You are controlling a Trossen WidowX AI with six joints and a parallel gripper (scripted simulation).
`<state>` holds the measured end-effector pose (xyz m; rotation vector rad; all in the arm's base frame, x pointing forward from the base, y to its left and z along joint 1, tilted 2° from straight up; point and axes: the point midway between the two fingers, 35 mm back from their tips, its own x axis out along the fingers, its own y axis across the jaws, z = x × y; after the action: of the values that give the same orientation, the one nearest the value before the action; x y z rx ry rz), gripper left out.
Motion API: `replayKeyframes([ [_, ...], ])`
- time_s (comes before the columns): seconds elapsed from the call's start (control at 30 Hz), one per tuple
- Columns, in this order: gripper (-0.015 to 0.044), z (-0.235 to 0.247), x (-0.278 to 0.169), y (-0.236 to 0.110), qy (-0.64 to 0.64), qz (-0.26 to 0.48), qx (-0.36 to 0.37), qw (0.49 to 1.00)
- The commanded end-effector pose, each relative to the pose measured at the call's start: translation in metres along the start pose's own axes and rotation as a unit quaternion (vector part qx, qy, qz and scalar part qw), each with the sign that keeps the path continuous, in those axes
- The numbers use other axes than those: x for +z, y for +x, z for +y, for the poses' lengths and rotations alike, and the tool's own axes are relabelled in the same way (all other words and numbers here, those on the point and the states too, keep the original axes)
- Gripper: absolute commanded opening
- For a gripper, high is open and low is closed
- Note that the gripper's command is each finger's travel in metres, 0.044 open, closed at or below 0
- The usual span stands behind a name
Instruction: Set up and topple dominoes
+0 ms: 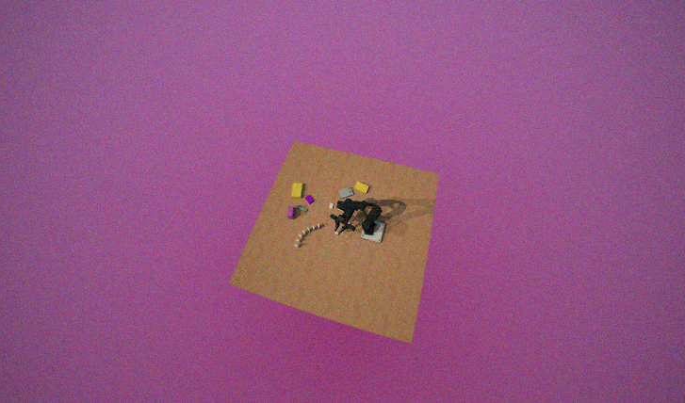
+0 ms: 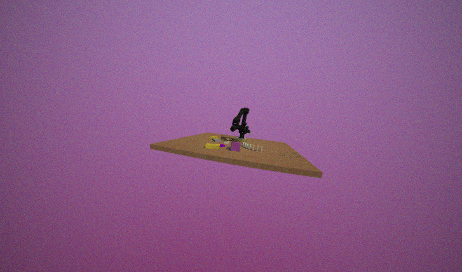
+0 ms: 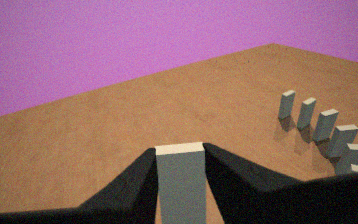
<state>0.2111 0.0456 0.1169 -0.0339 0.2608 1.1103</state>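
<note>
While gripping a domino (image 3: 181, 185), hand (image 3: 180, 165) tilted downward

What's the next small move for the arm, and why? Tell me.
Probably carry the held domino toward the near end of the standing row, stopping one row-gap short. The gripper is shut on it, and the row lies off to the right, apart from it.

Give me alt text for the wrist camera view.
The black gripper is shut on a grey rectangular domino, seen from just behind its fingers above the brown board. At right, a curved row of standing grey dominoes rises from the board under a purple background.
</note>
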Motion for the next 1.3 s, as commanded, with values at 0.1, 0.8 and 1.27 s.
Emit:
replayKeyframes([
  [0.1, 0.0107, -0.003, 0.004, -0.012, -0.036, -0.080, -0.067, 0.994],
  [0.8, 0.0107, -0.003, 0.004, -0.012, -0.037, -0.082, -0.069, 0.994],
  [1.27, 0.0107, -0.016, -0.032, -0.002, -0.037, -0.080, -0.068, 0.994],
])
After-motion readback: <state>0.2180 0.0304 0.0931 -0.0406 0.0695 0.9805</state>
